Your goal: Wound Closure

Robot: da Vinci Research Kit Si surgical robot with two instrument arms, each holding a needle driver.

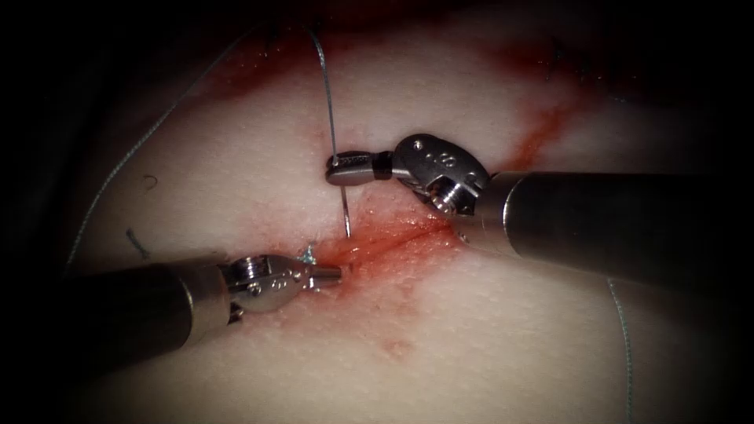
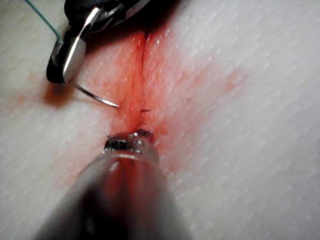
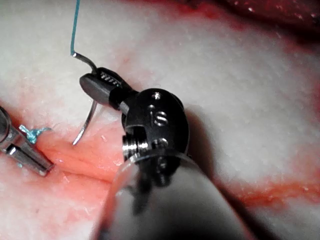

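Right tool [image 1: 344, 168]: enters from frame right, wrist bent leftward at centre, jaws clamped on the needle [image 1: 345, 220] near its thread end.
Needle: free of the tissue [image 1: 487, 345], tip just above the cut [image 1: 393, 239].
Left tool [image 1: 334, 274]: lower left, jaws closed, empty, at the cut's left end.
Thread [image 1: 326, 86]: rises to the upper edge.
Knot tuft [image 1: 307, 254]: beside the left tool.

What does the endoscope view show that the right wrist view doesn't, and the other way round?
Endoscope view: the left tool's wrist and shaft, and thread trailing far across the tissue. Right wrist view: up close, the needle's tail, where thread joins it. Both: the right gripper shut on the needle near its tail, its tip free by the cut's left end; the left gripper, shut and seemingly empty, at the cut beside cut thread ends.
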